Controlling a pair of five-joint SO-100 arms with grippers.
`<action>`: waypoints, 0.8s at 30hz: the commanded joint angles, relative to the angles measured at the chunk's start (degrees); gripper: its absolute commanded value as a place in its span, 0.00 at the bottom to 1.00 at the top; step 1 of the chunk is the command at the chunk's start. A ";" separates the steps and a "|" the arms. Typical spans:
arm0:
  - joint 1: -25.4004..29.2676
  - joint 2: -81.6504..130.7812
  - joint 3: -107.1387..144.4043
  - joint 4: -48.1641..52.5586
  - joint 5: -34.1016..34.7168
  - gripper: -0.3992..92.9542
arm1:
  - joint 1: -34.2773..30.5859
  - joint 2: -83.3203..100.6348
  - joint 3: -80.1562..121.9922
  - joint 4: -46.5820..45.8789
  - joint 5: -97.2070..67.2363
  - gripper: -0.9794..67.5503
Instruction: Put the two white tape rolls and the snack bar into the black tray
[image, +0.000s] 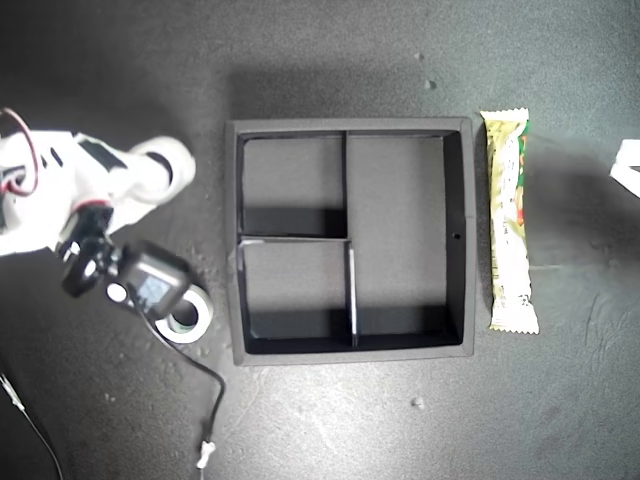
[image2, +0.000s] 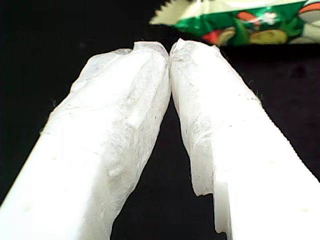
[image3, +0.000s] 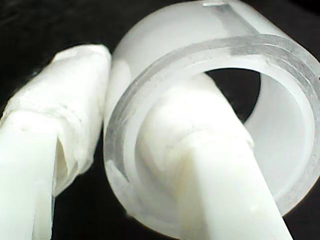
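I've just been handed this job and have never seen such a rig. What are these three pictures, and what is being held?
These are two small robot arms. Each ends in a two-fingered end effector with a camera on it.

The exterior view looks straight down on the dark table. The black tray sits empty in the middle, and the snack bar lies to the exterior view's right of it. At that view's left is an arm with the upper roll and the lower roll beside it.

The first wrist view looks along my first end effector, which is shut on nothing and points toward the snack bar.

The second wrist view shows my second end effector pinching the wall of a tape roll, with one finger through its hole. I cannot tell which of the two rolls it is.
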 joint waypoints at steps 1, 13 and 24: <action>1.32 -0.09 -12.83 3.52 1.93 0.00 | -3.25 -0.44 -6.15 -1.58 -20.30 0.02; 5.10 -24.08 -35.24 3.16 3.34 0.00 | -8.88 -52.65 -42.89 8.61 -41.84 0.18; 4.66 -34.28 -39.20 0.44 3.52 0.00 | -13.45 -70.05 -47.64 11.51 -44.21 0.24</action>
